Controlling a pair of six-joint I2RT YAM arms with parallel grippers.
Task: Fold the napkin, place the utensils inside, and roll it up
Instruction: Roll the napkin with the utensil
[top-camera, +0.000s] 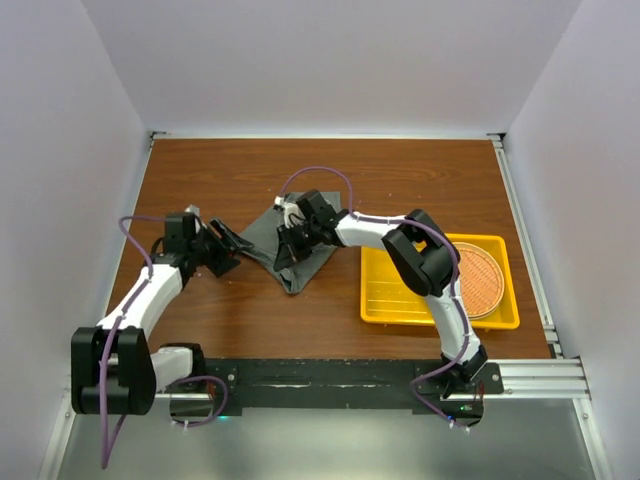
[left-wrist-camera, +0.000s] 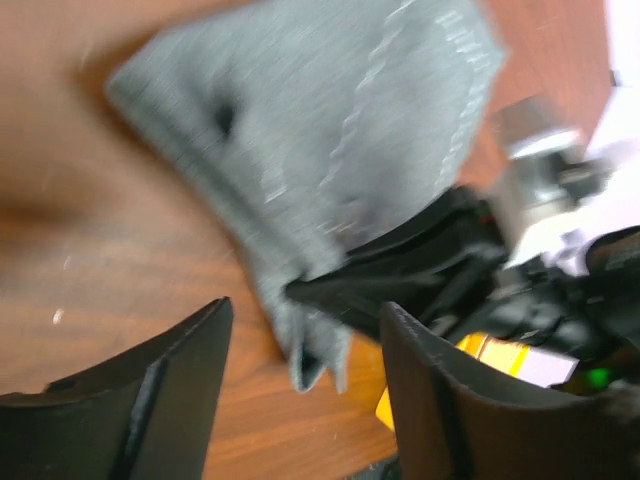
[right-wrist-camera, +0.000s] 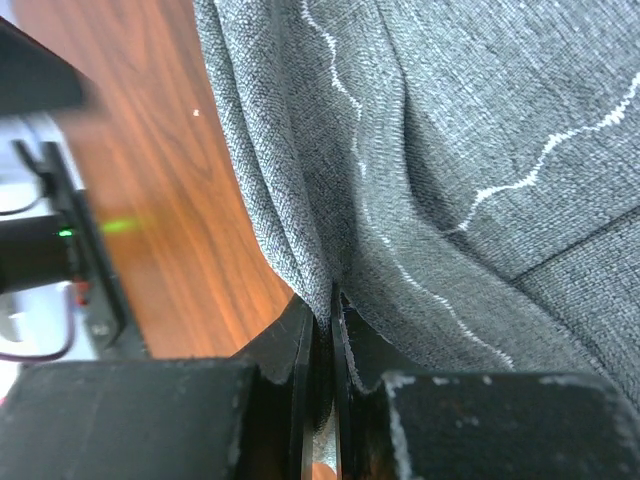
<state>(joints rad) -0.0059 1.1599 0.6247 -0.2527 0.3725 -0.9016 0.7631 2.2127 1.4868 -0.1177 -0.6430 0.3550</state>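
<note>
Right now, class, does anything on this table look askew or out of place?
Yes. The napkin is not lying flat: it is bunched into folds mid-table, one edge pinched in the shut right gripper. The left gripper is open beside it. No cutlery shows in any view.

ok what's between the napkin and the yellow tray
In the top view, only bare table separates the napkin from the yellow tray; the right arm crosses above it.

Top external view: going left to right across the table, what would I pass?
Left gripper → napkin → tray → mat, which lies in the tray's right part.
</note>
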